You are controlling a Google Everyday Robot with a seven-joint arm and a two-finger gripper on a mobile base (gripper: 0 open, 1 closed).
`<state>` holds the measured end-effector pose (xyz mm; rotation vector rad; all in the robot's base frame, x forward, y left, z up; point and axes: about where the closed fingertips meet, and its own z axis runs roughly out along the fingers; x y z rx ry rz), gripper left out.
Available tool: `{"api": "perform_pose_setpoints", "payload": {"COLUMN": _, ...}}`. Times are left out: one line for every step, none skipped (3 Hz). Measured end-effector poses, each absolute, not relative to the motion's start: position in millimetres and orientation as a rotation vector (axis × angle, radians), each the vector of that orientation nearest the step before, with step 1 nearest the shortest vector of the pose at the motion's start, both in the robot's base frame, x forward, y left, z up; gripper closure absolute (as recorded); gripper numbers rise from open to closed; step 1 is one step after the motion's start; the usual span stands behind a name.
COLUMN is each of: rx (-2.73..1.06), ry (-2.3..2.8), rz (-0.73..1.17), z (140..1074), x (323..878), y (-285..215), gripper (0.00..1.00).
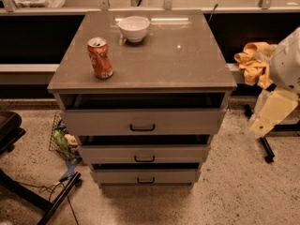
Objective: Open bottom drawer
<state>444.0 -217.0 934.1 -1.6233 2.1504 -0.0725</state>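
The pincer [271, 117] hangs at the right edge, blurred; open or closed, I cannot tell. The bottom drawer [145, 176] sits down-left of it, well apart. A cloth [253, 63] lies just above; the can [100, 58] and bowl [134, 28] stand far left.

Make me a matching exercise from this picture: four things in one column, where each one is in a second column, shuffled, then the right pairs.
Things:
1. soda can
2. white bowl
3. bottom drawer
4. tool

Places:
A. far right of the view, off to the side of the cabinet, not touching it
B. lowest of the three drawer fronts
C. on the cabinet top, towards the back
D. on the cabinet top, front left

Pairs: 1-D, 2-C, 3-B, 4-A
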Motion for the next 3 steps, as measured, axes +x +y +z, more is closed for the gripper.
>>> {"api": "perform_pose_setpoints", "payload": {"rx": -1.575, "ry": 2.095, "rz": 0.033, "z": 874.8, "x": 425.8, "y": -217.1, "gripper": 0.0}}
{"api": "perform_pose_setpoints", "payload": {"rx": -1.526, "ry": 2.039, "rz": 0.145, "z": 794.9, "x": 411.6, "y": -219.2, "gripper": 0.0}}
{"api": "perform_pose_setpoints", "payload": {"rx": -1.462, "ry": 1.908, "rz": 0.12, "z": 727.6, "x": 441.8, "y": -222.6, "gripper": 0.0}}
